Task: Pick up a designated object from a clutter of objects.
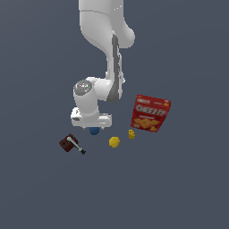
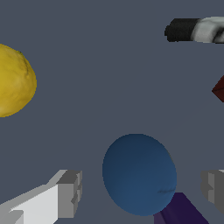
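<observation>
The designated object, a small smooth dark-blue ball [image 2: 139,174], lies on the floor between my two fingers [image 2: 70,192]; in the exterior view the blue ball [image 1: 94,131] peeks out just under the hand. My gripper [image 2: 142,190] is open, its jaws standing apart on either side of the ball without touching it. From the exterior view the gripper [image 1: 92,127] hangs low over the ball. A tiny purple block [image 2: 179,211] lies right against the ball.
A yellow ball [image 1: 114,142] [image 2: 13,81] lies nearby. A tiny yellow block [image 1: 131,133] sits by the red Cheez-It box [image 1: 150,112]. On the exterior view's left lies a brown block [image 1: 68,143] with a grey tool [image 1: 76,146] [image 2: 197,29].
</observation>
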Robot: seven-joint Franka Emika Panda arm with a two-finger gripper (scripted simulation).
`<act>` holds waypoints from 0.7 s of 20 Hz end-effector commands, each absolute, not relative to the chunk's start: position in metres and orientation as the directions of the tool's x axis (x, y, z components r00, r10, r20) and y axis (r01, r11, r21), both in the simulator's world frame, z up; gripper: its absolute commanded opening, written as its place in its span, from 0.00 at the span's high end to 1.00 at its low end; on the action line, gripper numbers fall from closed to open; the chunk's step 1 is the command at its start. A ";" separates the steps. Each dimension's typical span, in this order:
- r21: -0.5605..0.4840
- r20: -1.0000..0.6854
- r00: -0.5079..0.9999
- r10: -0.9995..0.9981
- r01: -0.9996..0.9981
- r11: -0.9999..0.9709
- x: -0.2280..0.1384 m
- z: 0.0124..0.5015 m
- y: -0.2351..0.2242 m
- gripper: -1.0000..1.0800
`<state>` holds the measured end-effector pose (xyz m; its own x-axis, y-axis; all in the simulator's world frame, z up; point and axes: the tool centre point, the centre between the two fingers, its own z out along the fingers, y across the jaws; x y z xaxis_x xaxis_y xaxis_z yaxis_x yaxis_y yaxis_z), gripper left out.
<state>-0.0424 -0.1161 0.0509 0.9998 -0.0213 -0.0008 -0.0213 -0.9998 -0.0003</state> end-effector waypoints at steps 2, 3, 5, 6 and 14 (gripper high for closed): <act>0.000 0.000 1.000 -0.021 -0.021 -1.000 -0.043 0.037 -0.116 0.04; 0.000 0.000 1.000 -0.021 -0.021 -1.000 -0.042 0.035 -0.116 0.04; 0.000 0.000 1.000 -0.021 -0.021 -1.000 -0.042 0.032 -0.116 0.04; 0.000 0.000 1.000 -0.021 -0.021 -1.000 -0.042 0.031 -0.116 0.04; 0.000 0.000 1.000 -0.021 -0.021 -1.000 -0.042 0.031 -0.116 1.00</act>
<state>-0.0423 -0.1167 0.0316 0.9998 -0.0219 0.0002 -0.0219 -0.9998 0.0001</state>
